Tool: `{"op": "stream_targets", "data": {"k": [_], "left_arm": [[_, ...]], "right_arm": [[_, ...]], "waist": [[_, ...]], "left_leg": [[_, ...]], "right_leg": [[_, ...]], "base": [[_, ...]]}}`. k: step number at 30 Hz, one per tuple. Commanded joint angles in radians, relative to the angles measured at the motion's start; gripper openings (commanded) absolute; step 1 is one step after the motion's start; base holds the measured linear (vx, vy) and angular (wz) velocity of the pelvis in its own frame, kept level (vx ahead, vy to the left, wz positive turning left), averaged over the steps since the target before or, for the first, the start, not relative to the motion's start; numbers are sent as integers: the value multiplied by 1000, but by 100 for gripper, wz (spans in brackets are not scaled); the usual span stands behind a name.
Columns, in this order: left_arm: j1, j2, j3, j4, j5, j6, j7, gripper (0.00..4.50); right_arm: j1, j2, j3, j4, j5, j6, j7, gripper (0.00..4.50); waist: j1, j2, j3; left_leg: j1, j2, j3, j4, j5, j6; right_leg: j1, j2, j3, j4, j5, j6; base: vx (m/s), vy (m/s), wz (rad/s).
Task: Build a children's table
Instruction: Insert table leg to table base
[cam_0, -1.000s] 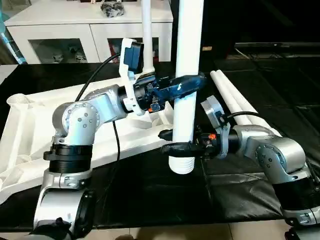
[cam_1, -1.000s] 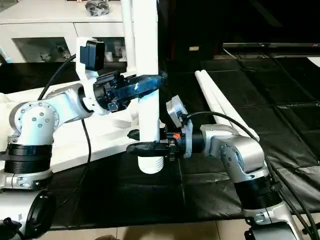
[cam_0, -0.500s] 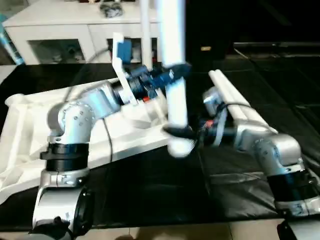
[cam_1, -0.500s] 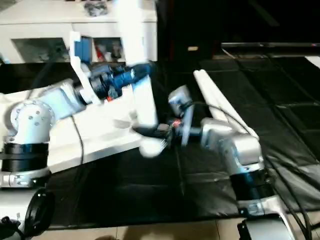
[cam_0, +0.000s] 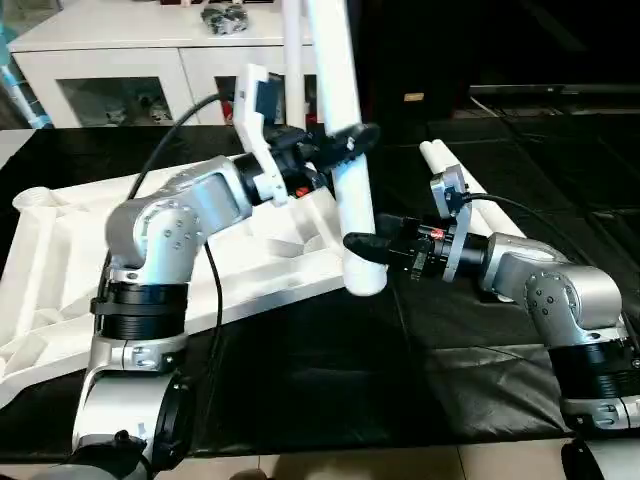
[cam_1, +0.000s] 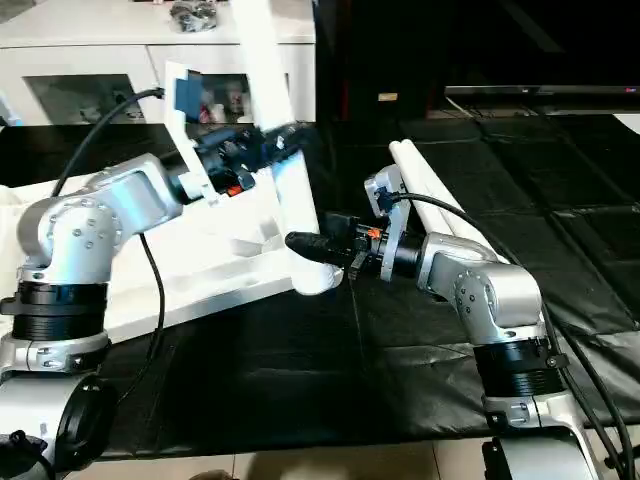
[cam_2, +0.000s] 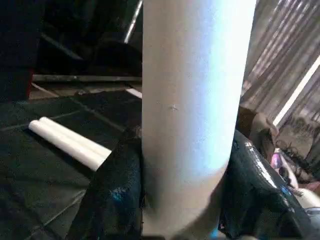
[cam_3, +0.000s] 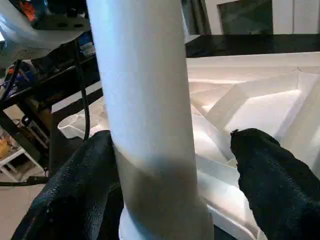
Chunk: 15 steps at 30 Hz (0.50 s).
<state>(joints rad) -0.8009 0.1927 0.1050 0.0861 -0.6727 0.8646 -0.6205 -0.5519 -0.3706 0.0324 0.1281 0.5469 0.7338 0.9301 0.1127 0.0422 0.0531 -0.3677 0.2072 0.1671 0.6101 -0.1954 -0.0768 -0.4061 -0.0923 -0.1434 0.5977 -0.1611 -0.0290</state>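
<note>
Across the black mat (cam_0: 300, 390) lies the biggest piece, the white table top (cam_0: 60, 270), upside down with its ribbed underside facing up and a rounded corner socket (cam_0: 38, 200) at its far left corner. It covers the left half of the mat and reaches under the robot's left arm. Behind it, beyond the mat, stands a white cabinet (cam_0: 120, 60) with glass doors.

Next in size is the white tube leg (cam_0: 345, 150) held in the air over the near right edge of the table top. It leans with its upper part toward the left and runs out of the picture at the top; its wider lower end hangs just above the mat beside the top's edge. Another thin white leg (cam_0: 292, 60) stands upright behind it. Two more legs (cam_0: 470, 195) lie side by side on the mat to the right, well apart from the top.

The left gripper (cam_0: 345, 140) is clamped around the held leg partway up, one black finger (cam_2: 115, 195) on each side of the tube. The right gripper (cam_0: 362, 252) is open around the same leg near its lower end, with its fingers (cam_3: 270, 170) flanking the tube in the right wrist view; it is not gripping it.
</note>
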Motion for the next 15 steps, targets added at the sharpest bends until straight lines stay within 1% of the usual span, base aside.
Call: {"op": "stream_targets", "data": {"k": [1, 4, 8, 10, 13, 15], "left_arm": [[-27, 11, -6, -24, 7, -6, 6, 181], [-30, 20, -21, -28, 19, -9, 2, 181], [-31, 34, -52, -44, 34, -18, -17, 181], [-31, 39, -64, -50, 41, -20, -26, 181], [-34, 47, -86, -56, 51, -28, -45, 181], [-37, 47, -92, -55, 54, -30, -50, 181]], "right_arm": [[-4, -5, 9, -13, -7, -10, 5, 384], [-11, -5, 15, 1, -15, -8, 1, 384], [-19, -1, 50, 12, -43, -1, -7, 384], [-18, 0, 64, 15, -54, -6, -9, 384], [-20, 6, 78, 30, -67, -11, -14, 384], [-21, 9, 83, 34, -68, -7, -13, 384]], "waist": [[2, -14, -84], [2, -13, -84], [2, -12, -83], [1, -12, -83], [0, -11, -83], [1, -10, -83]], "left_leg": [[1, 17, -2, -56, -55, 51], [1, 17, -2, -57, -57, 51], [1, 17, -2, -57, -66, 44], [1, 18, -2, -57, -63, 41], [2, 17, -2, -58, -66, 42], [3, 18, -2, -57, -71, 38]], "right_leg": [[71, -55, 58, -65, -227, -126], [71, -55, 58, -64, -226, -129], [71, -55, 58, -66, -241, -125], [71, -56, 58, -64, -229, -130], [71, -55, 58, -65, -231, -127], [70, -56, 59, -65, -231, -132]], "base": [[0, 0, 0], [0, 0, 0], [0, 0, 0], [0, 0, 0], [0, 0, 0], [0, 0, 0]]}}
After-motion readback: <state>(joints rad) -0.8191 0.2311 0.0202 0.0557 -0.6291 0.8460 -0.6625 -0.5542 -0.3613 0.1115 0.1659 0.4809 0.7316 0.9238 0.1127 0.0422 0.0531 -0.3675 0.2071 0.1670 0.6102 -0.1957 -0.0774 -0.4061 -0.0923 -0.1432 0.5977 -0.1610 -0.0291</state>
